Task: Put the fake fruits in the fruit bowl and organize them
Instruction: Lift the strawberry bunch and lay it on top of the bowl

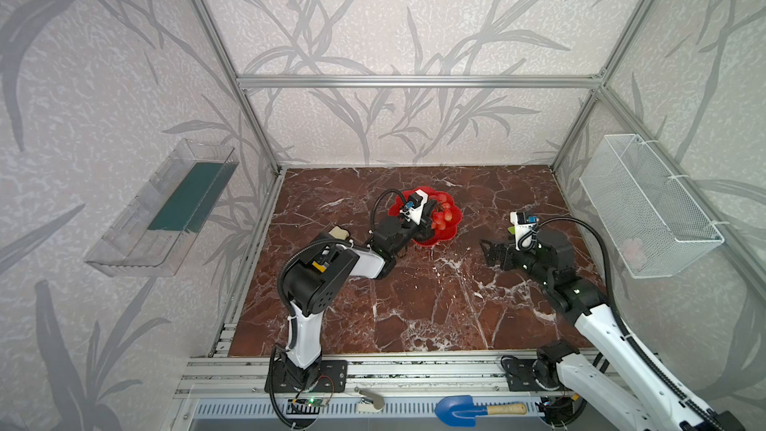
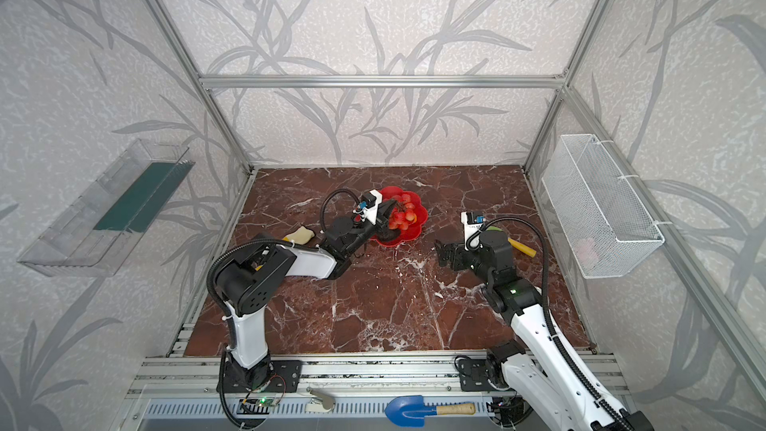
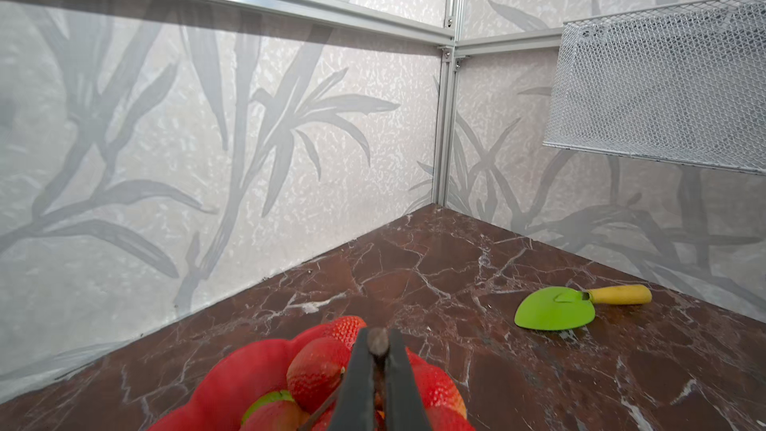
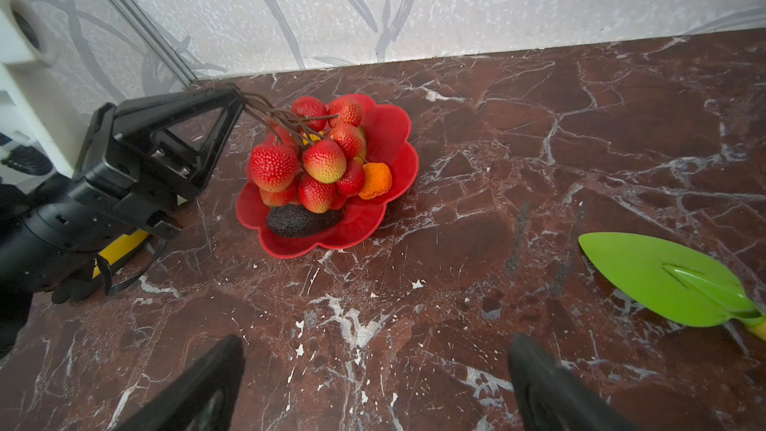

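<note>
Counted on inspection: one fruit bowl (image 4: 393, 130), one bunch of red fruits (image 4: 323, 159), one avocado (image 4: 298, 220), one small orange (image 4: 376, 180), one green shovel (image 4: 663, 279), one blue shovel (image 1: 456, 410), one mesh basket (image 1: 646, 205), one clear tray (image 1: 166, 209).

Place: looking like a robotics lab test cell, not a home.
Frame: aluminium bars (image 1: 414, 81) enclosing it, carrying leaf-print wallpaper panels (image 1: 373, 14).
Arms: left arm (image 1: 304, 350) and right arm (image 1: 601, 333) standing bolted to a slotted rail (image 1: 414, 371).
Desk: marble-pattern desk (image 1: 414, 317) filling the base.
Wiring: bare circuit board (image 1: 309, 402) glowing green below the rail.
Side walls: mesh basket (image 1: 646, 209) and clear tray (image 1: 161, 209) hanging there.
</note>
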Available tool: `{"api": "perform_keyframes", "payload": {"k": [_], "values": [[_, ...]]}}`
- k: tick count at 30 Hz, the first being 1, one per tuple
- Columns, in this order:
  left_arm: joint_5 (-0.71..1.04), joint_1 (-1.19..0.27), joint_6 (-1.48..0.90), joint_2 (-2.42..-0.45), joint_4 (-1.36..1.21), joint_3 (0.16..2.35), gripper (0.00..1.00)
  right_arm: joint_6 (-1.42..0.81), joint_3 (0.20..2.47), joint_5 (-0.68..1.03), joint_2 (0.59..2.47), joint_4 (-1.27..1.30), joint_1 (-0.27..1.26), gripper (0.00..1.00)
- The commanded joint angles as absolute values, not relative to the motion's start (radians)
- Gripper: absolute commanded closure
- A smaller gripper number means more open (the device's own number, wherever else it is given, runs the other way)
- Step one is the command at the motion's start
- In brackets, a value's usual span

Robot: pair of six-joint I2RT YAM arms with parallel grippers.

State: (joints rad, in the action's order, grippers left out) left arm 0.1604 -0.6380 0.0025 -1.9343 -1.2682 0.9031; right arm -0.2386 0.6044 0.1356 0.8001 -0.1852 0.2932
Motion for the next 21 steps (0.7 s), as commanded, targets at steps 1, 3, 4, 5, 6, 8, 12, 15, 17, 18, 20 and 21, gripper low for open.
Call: {"api": "perform_keyframes", "payload": {"k": [1, 3, 4, 5, 6, 8, 12, 15, 17, 18, 20, 21], "values": [[0.165, -0.629, 0.068, -1.855, -1.293, 0.961, 1.00, -0.227, 0.604, 0.153, 0.807, -0.185, 0.282, 0.01], [0.168, -0.628, 0.100, -1.837, -1.272, 0.975, 1.00, -0.230, 0.604, 0.159, 0.814, -0.178, 0.276, 0.01], [0.165, -0.627, 0.124, -1.830, -1.260, 0.981, 1.00, -0.232, 0.606, 0.163, 0.818, -0.174, 0.273, 0.01], [0.161, -0.622, 0.151, -1.827, -1.245, 0.988, 1.00, -0.234, 0.606, 0.167, 0.821, -0.171, 0.272, 0.01], [0.155, -0.618, 0.173, -1.827, -1.227, 0.994, 1.00, -0.235, 0.607, 0.171, 0.823, -0.170, 0.273, 0.01], [0.155, -0.598, 0.193, -1.836, -1.206, 1.006, 1.00, -0.235, 0.611, 0.174, 0.825, -0.171, 0.269, 0.01], [0.151, -0.567, 0.229, -1.890, -1.181, 1.040, 1.00, -0.232, 0.617, 0.173, 0.822, -0.181, 0.268, 0.01], [0.136, -0.566, 0.289, -1.931, -1.162, 1.054, 1.00, -0.233, 0.621, 0.175, 0.817, -0.190, 0.265, 0.01], [0.135, -0.566, 0.290, -1.946, -1.163, 1.044, 1.00, -0.232, 0.620, 0.172, 0.808, -0.195, 0.264, 0.01], [0.137, -0.568, 0.293, -1.949, -1.161, 1.035, 1.00, -0.231, 0.617, 0.172, 0.805, -0.196, 0.264, 0.01], [0.137, -0.568, 0.293, -1.961, -1.168, 1.013, 1.00, -0.232, 0.613, 0.173, 0.802, -0.196, 0.262, 0.01], [0.136, -0.570, 0.294, -1.965, -1.178, 1.000, 1.00, -0.232, 0.614, 0.172, 0.803, -0.195, 0.262, 0.01]]}}
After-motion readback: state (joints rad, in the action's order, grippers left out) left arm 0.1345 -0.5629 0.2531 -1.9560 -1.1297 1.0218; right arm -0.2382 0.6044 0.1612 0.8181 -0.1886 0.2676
